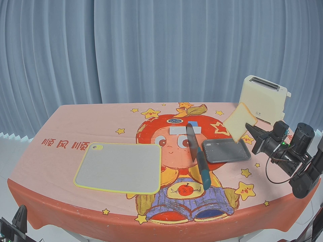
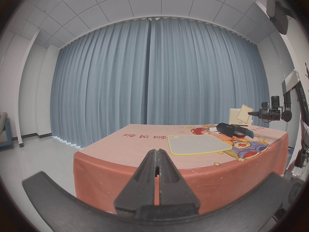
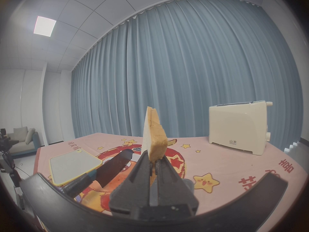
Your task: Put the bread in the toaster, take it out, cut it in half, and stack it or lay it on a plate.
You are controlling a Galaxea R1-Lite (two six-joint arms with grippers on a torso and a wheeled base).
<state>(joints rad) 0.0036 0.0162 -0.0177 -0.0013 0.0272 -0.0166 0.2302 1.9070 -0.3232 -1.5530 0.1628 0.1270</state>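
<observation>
Right gripper (image 1: 248,126) is clamped on a lower corner of the bread (image 1: 239,121), holding the slice on edge in the air over the table (image 1: 67,125). From the head view, the cream toaster (image 1: 264,99) stands at 1 o'clock from the slice, near it. A dark plate (image 1: 226,150) lies at 7 o'clock below the bread. The knife (image 1: 198,155) rests just beside the plate at 9 o'clock, blade toward 12 and teal handle toward 6. The cutting board (image 1: 119,167) lies farther out at 9 o'clock, apart from the knife. Left gripper (image 2: 157,155) sits off the table, fingers pressed together on nothing.
</observation>
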